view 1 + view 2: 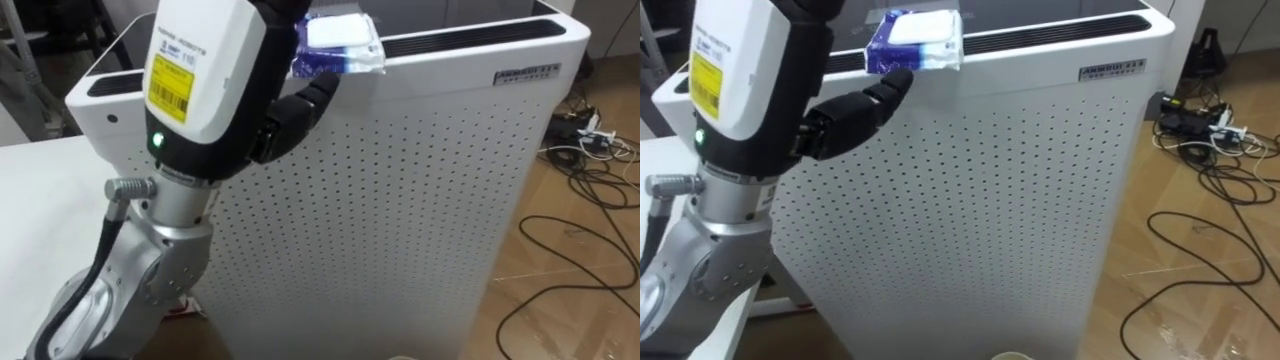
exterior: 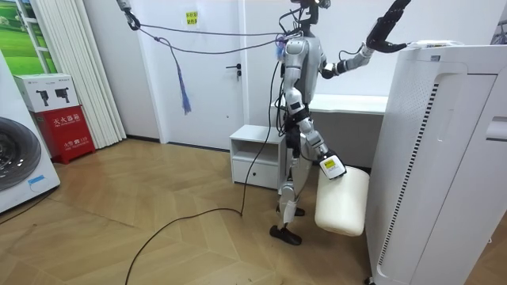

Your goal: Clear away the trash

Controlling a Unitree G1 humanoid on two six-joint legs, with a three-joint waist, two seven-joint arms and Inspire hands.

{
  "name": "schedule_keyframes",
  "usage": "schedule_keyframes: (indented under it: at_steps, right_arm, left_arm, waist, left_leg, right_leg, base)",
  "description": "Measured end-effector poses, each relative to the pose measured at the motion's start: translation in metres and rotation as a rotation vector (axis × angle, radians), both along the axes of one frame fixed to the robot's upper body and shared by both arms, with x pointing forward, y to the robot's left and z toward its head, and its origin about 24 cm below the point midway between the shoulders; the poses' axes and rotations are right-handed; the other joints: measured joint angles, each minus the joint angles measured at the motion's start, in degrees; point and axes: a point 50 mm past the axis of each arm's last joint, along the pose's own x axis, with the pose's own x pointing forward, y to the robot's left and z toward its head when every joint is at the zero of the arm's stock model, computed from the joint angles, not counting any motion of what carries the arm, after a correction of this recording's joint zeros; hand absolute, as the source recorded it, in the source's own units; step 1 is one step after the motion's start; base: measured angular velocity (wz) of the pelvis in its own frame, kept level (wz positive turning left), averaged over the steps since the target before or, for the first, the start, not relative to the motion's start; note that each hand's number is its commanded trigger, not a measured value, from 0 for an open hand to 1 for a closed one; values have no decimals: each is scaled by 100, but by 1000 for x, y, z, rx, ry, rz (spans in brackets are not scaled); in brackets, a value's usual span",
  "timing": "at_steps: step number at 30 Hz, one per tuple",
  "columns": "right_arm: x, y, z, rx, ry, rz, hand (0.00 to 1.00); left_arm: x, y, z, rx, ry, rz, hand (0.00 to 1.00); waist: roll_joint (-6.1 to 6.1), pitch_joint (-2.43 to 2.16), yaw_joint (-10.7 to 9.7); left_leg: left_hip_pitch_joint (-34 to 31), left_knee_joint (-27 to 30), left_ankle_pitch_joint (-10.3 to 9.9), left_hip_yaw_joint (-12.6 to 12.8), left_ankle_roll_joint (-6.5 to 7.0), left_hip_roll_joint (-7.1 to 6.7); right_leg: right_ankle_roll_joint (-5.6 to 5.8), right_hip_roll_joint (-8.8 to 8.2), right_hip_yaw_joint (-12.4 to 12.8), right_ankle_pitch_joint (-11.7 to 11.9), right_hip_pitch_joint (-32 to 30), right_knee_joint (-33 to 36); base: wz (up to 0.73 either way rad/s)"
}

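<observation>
Risk | blue-white packet (image 1: 915,40) on white cabinet (image 1: 1040,200), at top front edge | left hand (image 1: 850,118) fingers just below packet, not holding it | you may knock it off the cabinet.

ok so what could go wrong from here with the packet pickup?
1. The packet lies at the front edge of the white appliance's top, with the left hand just below it. A nudge could knock it off or shove it back out of reach.
2. Loose cables lie on the floor beside the appliance. A step that way could snag a foot.
</observation>
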Motion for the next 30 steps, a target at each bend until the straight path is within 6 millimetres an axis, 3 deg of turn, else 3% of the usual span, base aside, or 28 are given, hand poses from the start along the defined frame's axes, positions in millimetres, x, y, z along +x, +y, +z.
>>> schedule_keyframes:
  at_steps: [6, 11, 13, 16, 30]
  right_arm:
    - [0, -1, 0, 6, 7, 10, 100]
    - [-1, -3, 0, 2, 21, -1, 100]
    - [-1, -4, 0, -2, 22, -2, 100]
    - [1, -6, 1, -8, 17, 1, 100]
    - [10, -13, 9, 14, -16, 20, 100]
  left_arm:
    - [4, 0, 0, 33, 43, 41, 0]
    - [8, 2, -2, 67, 97, 77, 0]
    - [9, 3, -2, 95, 116, 86, 0]
    - [10, 4, -2, 120, 133, 94, 0]
    - [13, 4, -4, 211, 258, 91, 0]
  waist:
    - [20, -4, -55]
    - [69, 25, -63]
    - [100, 58, -63]
    - [128, 57, -61]
    - [79, 92, -136]
  left_leg:
    - [19, 0, 0, 1, 0, 8]
    - [12, 4, 0, -3, 0, 6]
    - [-1, 4, 0, -2, 0, 5]
    - [-60, 4, 0, 0, 0, 1]
    - [-88, -8, 1, 144, 1, 5]
  right_leg:
    - [-2, 4, 7, 1, 12, 19]
    - [-2, -1, -5, 1, 9, 25]
    - [-1, -2, -6, 1, -5, 21]
    - [-1, -9, -20, 0, -75, 26]
    - [6, -27, -40, -2, -86, -3]
  base:
    - [0]
    - [0]
    - [0]
    - [0]
    - [0]
